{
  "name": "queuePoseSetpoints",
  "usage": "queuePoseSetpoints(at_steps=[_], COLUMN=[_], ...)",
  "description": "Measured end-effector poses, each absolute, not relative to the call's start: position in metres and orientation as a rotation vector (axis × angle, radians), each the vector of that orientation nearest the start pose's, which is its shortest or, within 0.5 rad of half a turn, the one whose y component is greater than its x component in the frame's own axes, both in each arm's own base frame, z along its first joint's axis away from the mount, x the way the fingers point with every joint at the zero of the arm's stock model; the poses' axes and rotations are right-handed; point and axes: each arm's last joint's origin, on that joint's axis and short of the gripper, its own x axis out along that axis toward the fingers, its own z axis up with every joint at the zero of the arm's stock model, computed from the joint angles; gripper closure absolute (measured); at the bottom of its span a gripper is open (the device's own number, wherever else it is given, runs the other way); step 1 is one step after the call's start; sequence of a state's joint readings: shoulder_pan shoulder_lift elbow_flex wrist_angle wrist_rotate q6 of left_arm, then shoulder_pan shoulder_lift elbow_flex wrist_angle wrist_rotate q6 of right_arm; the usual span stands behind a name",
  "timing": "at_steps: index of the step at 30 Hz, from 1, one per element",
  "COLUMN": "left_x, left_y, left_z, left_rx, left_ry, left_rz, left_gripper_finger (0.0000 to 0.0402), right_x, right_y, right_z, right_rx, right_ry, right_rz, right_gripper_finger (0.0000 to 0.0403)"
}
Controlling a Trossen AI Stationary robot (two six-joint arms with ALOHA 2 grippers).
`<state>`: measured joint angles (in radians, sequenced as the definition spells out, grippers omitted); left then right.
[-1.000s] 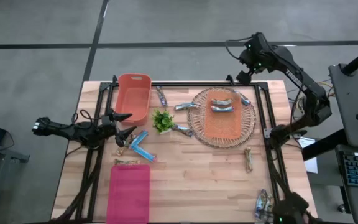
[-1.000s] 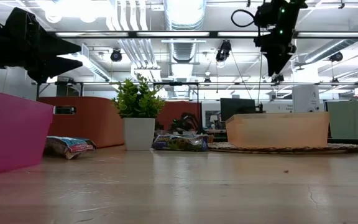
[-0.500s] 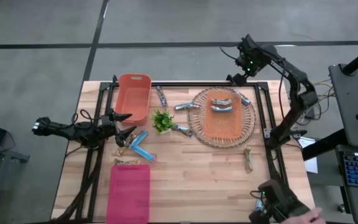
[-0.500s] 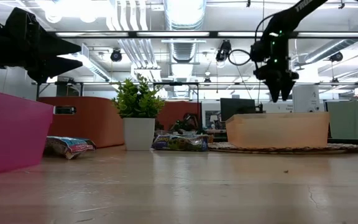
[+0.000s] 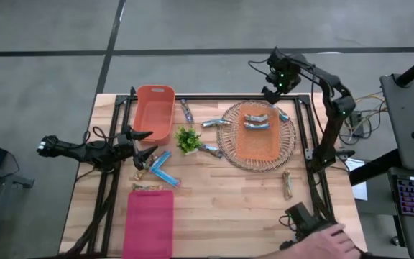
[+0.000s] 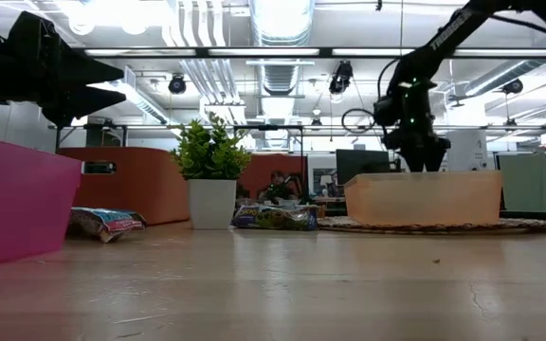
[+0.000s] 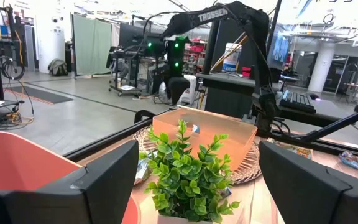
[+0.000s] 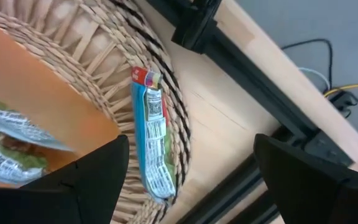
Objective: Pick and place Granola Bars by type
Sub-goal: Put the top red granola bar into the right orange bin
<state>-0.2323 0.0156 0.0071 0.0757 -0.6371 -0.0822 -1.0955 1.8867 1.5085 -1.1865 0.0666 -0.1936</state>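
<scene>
Granola bars lie scattered on the table. Two silver-blue ones (image 5: 255, 121) rest in an orange tray (image 5: 257, 147) on a wicker mat (image 5: 290, 140). A bright blue bar (image 8: 152, 138) lies on the mat's far right rim (image 5: 284, 115). Two more blue bars (image 5: 162, 168) and a tan one (image 5: 146, 187) lie near my left gripper (image 5: 146, 144), which waits open and level at the table's left. My right gripper (image 5: 273, 90) hovers open, pointing down, above the blue bar on the rim; its fingers (image 8: 86, 180) stand on either side of it, touching nothing.
An orange bin (image 5: 154, 111) stands at the far left and a pink bin (image 5: 149, 223) at the near left. A small green plant (image 5: 187, 139) stands mid-table. Another tan bar (image 5: 287, 184) lies right of centre. A person's hand (image 5: 329, 243) shows at the near right corner.
My right gripper has come down from high above the table's far right to just over the wicker mat's far rim, drifting a little toward the table's left and tipping to point down. It has stayed open. A person's hand has entered at the near right corner.
</scene>
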Motion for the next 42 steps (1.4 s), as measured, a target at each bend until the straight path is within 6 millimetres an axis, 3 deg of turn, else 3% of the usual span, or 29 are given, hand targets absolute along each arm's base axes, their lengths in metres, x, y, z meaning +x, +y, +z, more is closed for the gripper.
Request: queuePoseSetpoints(at_steps=[9, 17, 38, 42], left_x=[0.094, 0.094, 0.094, 0.094], left_y=[-0.005, -0.004, -0.005, -0.005], left_z=[0.172, 0.172, 0.172, 0.172], left_rx=[-0.11, -0.11, -0.11, -0.11], left_ry=[-0.078, -0.078, -0.078, -0.078], left_rz=[0.402, 0.402, 0.402, 0.402], left_gripper_finger=[0.009, 0.009, 0.009, 0.009], right_x=[0.176, 0.178, 0.177, 0.175], right_y=[-0.317, -0.321, -0.328, -0.329], right_z=[0.195, 0.18, 0.162, 0.161], right_rx=[0.726, 0.755, 0.774, 0.781], right_ry=[1.523, 1.549, 1.567, 1.566], right_rz=[-0.679, -0.675, -0.676, -0.679], right_gripper_finger=[0.0076, 0.0076, 0.0076, 0.0093])
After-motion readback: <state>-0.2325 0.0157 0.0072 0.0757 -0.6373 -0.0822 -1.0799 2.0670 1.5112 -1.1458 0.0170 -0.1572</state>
